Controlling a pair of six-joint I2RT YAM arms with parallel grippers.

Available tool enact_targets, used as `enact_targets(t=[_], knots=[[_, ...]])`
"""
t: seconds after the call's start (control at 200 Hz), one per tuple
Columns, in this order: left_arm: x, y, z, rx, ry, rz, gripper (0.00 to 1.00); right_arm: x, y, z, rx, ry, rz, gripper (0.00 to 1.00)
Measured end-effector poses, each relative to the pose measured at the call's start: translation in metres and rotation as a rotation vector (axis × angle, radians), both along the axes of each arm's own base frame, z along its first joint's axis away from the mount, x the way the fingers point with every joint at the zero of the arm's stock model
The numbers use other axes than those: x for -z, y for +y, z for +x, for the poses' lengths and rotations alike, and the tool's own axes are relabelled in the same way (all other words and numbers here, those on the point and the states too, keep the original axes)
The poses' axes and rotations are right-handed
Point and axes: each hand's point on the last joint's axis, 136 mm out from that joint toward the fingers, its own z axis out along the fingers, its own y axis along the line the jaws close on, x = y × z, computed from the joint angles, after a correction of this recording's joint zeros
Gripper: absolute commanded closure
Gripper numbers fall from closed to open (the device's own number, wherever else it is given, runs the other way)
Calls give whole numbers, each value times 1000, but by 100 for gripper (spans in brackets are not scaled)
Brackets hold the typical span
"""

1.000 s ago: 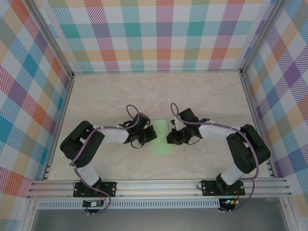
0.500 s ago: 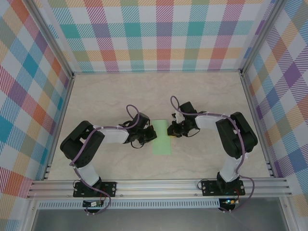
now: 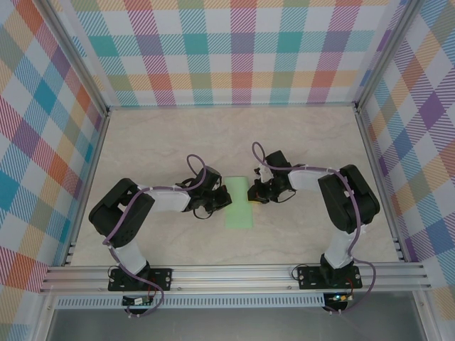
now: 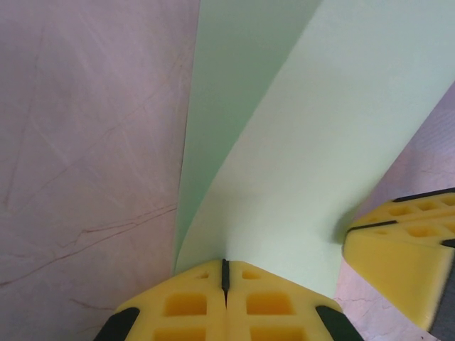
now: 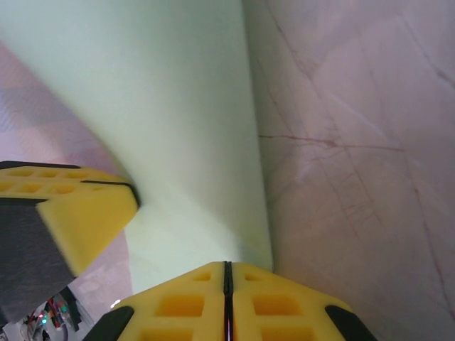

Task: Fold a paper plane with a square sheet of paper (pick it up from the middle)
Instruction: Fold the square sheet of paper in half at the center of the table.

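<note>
marbled table; left hand, right hand pinch folded paper sheet

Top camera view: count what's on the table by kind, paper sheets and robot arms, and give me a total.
mint-green sheet of paper: 1
robot arms: 2, the left arm and the right arm
Total: 3
</note>
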Motion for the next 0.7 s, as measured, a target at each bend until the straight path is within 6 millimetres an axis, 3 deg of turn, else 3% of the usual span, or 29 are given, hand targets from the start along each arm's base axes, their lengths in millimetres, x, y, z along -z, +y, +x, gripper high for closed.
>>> enact_targets(t=[0.25,0.53,0.7], knots=[[0,0,0,3,-2,1,100,-20,9,25,2,-59,36,91],[0,0,0,5,-3,3,100,10,5,24,10,-2,-15,91],[0,0,0,5,-2,3,100,11,5,23,9,4,-11,91]])
